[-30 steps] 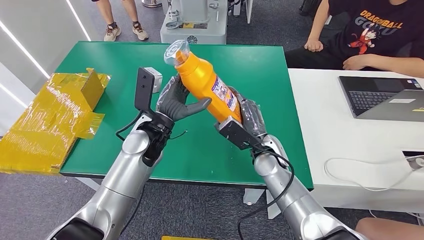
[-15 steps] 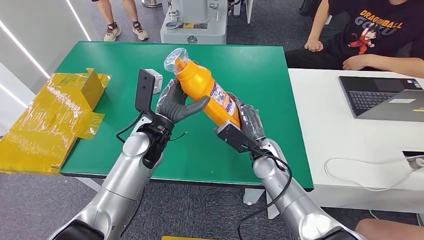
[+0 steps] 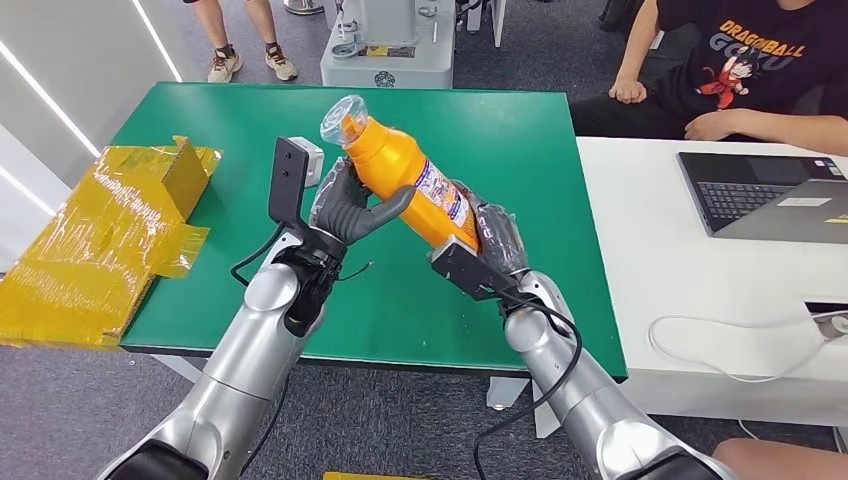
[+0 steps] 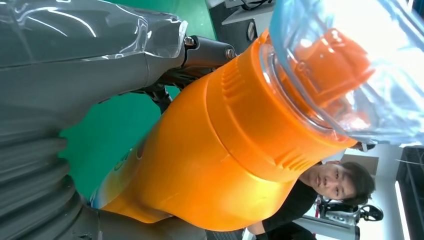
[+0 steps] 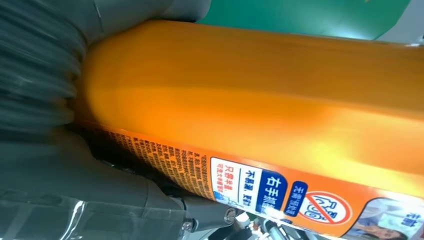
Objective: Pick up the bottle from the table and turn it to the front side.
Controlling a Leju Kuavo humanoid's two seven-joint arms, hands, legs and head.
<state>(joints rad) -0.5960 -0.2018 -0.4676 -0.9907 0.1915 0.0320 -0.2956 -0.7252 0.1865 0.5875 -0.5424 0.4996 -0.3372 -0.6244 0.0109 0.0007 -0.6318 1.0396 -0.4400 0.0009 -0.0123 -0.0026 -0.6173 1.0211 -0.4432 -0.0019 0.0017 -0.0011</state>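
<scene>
Both hands grasp the orange bottle (image 3: 410,185), the left hand (image 3: 345,205) and right hand (image 3: 490,240), now tilted further left, mid-turn.

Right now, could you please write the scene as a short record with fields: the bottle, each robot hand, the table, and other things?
bottle: orange bottle, lifted off the table, tilted, its clear-wrapped cap end pointing up and away from the robot
left robot hand: left robot hand holds the bottle near its upper part
right robot hand: right robot hand holds the bottle's lower end
table: green table
other things: yellow wrapped box at the table's left edge; laptop on the white desk
</scene>
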